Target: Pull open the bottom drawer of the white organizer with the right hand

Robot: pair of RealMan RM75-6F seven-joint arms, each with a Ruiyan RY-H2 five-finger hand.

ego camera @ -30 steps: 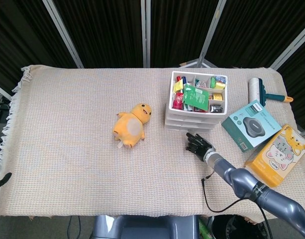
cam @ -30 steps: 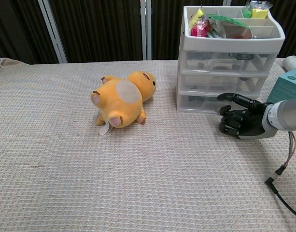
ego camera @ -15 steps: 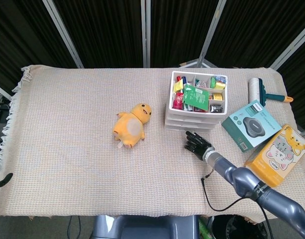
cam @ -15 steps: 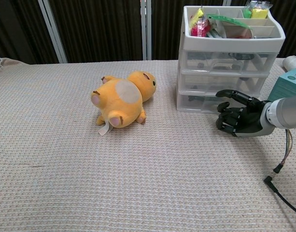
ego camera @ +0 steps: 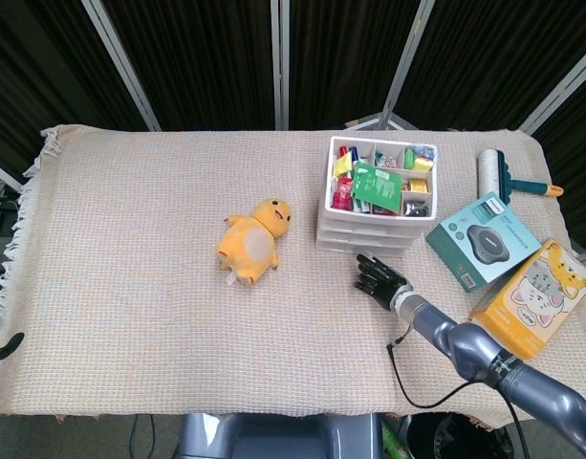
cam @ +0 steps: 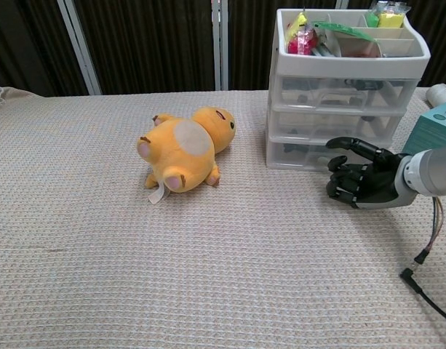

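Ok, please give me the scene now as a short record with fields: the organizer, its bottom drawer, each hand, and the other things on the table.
organizer: white organizer, three drawers, open top tray full of small items
bottom drawer: bottom drawer looks closed, flush with the ones above
right hand: right hand just in front of the bottom drawer, holding nothing, fingers apart
left hand: only a black fingertip in view, at the left edge
toy: yellow plush lying left of the organizer
other things: lint roller, teal box, yellow cat box, all right of the organizer
surface: woven cloth

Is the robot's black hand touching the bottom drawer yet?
Apart. The head view shows bare cloth between the right hand and the bottom drawer.
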